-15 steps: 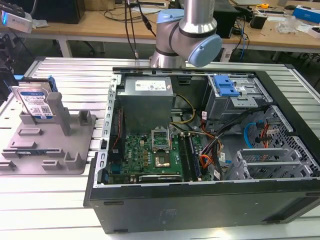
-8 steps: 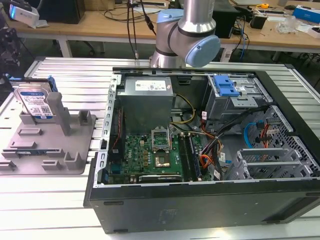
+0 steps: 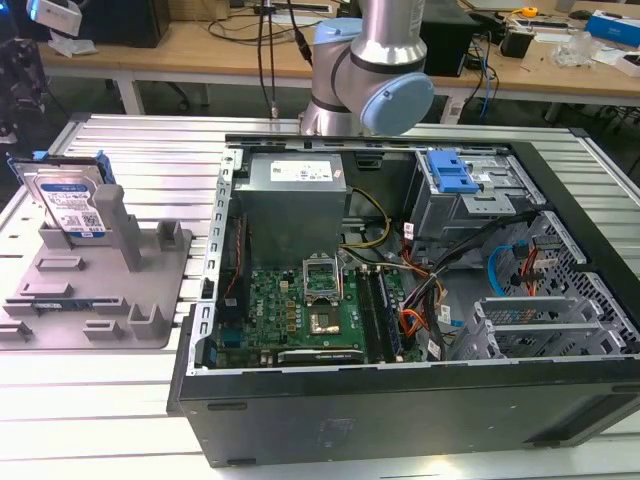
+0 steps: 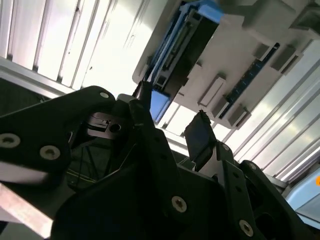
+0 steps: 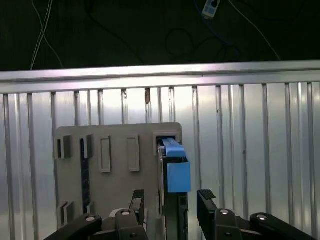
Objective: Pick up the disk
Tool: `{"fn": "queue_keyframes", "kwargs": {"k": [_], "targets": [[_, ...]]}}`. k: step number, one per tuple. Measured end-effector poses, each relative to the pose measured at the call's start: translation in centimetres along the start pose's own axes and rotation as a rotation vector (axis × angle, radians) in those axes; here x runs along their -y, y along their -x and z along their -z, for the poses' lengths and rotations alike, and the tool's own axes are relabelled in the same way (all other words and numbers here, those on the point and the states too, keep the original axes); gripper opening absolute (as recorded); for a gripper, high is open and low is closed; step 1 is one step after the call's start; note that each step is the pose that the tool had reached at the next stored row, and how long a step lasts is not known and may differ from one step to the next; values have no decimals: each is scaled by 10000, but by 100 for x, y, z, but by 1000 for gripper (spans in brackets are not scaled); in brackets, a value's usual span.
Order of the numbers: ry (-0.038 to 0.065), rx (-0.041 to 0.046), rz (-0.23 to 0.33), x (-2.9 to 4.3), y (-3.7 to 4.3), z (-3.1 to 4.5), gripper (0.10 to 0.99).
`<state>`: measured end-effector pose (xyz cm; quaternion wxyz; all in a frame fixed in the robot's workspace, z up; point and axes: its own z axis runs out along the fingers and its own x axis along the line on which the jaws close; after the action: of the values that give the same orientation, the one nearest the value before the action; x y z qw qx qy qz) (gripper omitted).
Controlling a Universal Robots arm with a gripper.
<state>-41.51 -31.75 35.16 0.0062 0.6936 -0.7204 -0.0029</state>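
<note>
Disk (image 3: 68, 198) stands on edge at the exterior view's upper left, with free room above it and before its labelled face. Grey post (image 3: 120, 228) of the fixture (image 3: 110, 292) crowds its right-hand edge (contact unclear). Computer case (image 3: 205, 290) wall blocks passage further right.

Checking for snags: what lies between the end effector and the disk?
Nothing: in the first wrist view the stretch from the open end effector to the disk, on edge in the grey fixture, is bare.
</note>
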Motion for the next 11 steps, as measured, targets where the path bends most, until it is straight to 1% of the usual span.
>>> {"fn": "queue_keyframes", "kwargs": {"k": [2, 3, 11], "targets": [[-1, -7, 15, -58, -1, -10, 541], [-1, -8, 22, -65, -1, -12, 541], [1, -12, 54, -66, -1, -13, 541]]}}
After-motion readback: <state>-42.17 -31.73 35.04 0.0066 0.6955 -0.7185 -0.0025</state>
